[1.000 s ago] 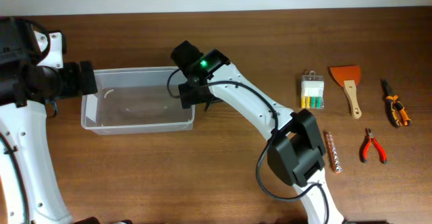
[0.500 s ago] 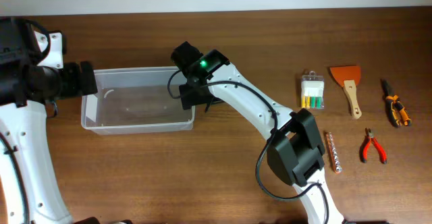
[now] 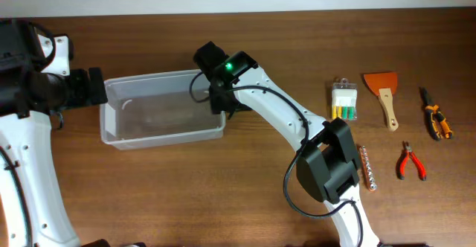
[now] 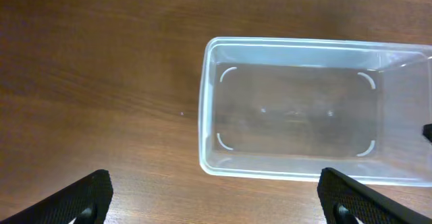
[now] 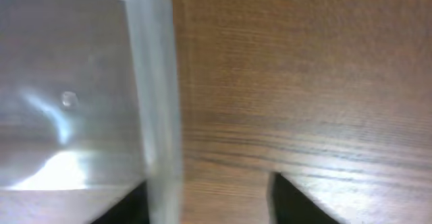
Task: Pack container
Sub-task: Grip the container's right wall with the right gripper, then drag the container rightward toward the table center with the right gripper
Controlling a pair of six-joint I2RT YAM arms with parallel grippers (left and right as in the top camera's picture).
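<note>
Container [image 3: 160,117] on the table's [image 3: 297,24] left half: I am straddling its end wall with my right gripper [image 5: 206,204], jaws parted, centring before pinching.

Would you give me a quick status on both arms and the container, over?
Left fingers open, by the container's left end. Right fingers open, straddling its right wall. Container empty, upright; nothing in the way.

Even light; blurred container [image 5: 155,82] close-up
</note>
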